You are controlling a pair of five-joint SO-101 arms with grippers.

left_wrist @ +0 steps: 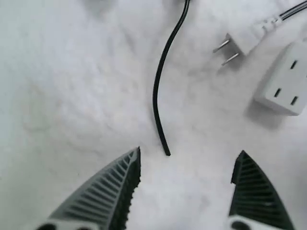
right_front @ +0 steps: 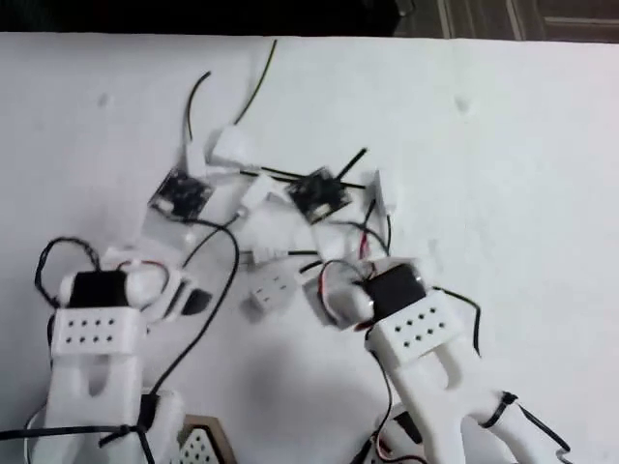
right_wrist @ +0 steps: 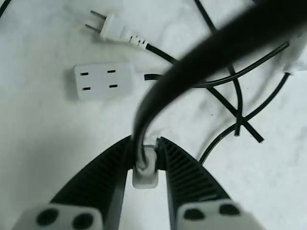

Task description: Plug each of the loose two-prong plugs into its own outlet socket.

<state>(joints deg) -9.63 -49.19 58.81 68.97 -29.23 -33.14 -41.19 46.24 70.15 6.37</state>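
Note:
A white outlet block (right_front: 274, 287) with two pairs of slots lies flat on the table between the arms, also seen as the outlet block (left_wrist: 285, 81) and the outlet block (right_wrist: 103, 81). Just beyond it lies a loose white two-prong plug (right_front: 261, 255) on a black cord, the same plug (left_wrist: 240, 40) and plug (right_wrist: 112, 27), its prongs free. My right gripper (right_wrist: 145, 141) is shut on a second white plug (right_wrist: 145, 175) whose thick black cord (right_wrist: 201, 62) rises in front of the camera. The right gripper (right_front: 319, 285) sits beside the block. My left gripper (left_wrist: 189, 153) is open over bare table, near a loose black wire end (left_wrist: 163, 96); it is the left gripper (right_front: 189, 295).
White connector pieces (right_front: 232, 147) (right_front: 377, 193) and crossing black wires (right_wrist: 240, 110) clutter the table's middle. The white table (right_front: 522, 145) reaches to a dark far edge.

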